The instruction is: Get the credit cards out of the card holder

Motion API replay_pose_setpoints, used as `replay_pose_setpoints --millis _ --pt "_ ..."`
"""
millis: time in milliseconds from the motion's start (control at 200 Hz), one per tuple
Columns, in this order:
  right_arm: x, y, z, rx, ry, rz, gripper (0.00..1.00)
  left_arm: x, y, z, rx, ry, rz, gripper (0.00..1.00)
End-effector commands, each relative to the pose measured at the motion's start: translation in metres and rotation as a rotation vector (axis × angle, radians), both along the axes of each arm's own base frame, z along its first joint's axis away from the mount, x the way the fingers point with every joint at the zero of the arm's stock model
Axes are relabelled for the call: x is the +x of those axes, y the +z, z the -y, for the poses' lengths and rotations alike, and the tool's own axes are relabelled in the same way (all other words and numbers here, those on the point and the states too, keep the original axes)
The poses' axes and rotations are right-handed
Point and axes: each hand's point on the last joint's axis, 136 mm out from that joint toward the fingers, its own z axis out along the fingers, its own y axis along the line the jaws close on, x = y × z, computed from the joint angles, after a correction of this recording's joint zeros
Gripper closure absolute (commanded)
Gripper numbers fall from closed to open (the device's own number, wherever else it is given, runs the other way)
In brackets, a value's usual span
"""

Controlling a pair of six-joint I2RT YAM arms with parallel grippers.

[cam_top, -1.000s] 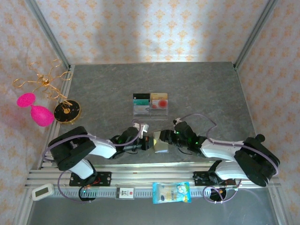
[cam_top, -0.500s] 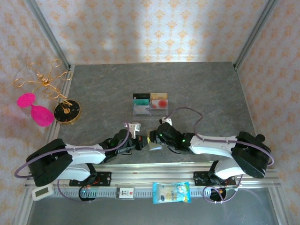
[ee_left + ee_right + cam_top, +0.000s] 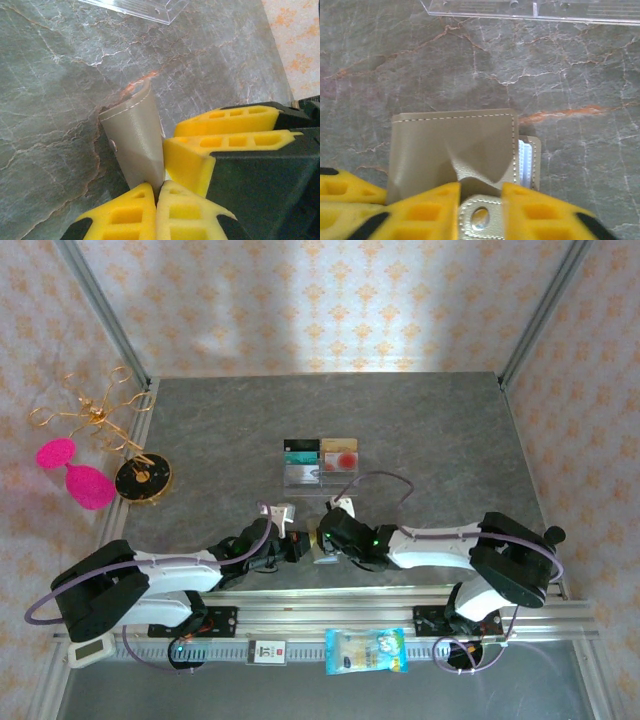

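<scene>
Clear acrylic tray [image 3: 320,481] holds coloured plastic cards [image 3: 339,453]. left gripper [image 3: 156,190] pinches tan bifold card holder [image 3: 451,147]; right gripper [image 3: 481,194] straddles it, grip unclear.

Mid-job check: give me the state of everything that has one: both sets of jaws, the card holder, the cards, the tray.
card holder: on the table, folded over, top cover buckled.
left gripper: jaws shut on its cover edge.
right gripper: jaws closing on its clasp tab.
credit cards: some lie in the acrylic tray.
acrylic tray: flat on the table, apart from both arms.
</scene>
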Motion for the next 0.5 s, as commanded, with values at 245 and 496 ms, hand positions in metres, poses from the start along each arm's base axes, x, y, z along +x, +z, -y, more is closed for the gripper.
replay_pose_setpoints --millis 245,496 --pt "0.006 -0.024 0.055 -0.168 -0.135 0.043 1.00 0.003 0.010 0.000 -0.037 0.013 0.019 1.00" --pt "0.007 -0.027 0.079 -0.160 -0.204 0.037 1.00 0.002 -0.004 -0.012 -0.022 0.031 -0.013 1.00"
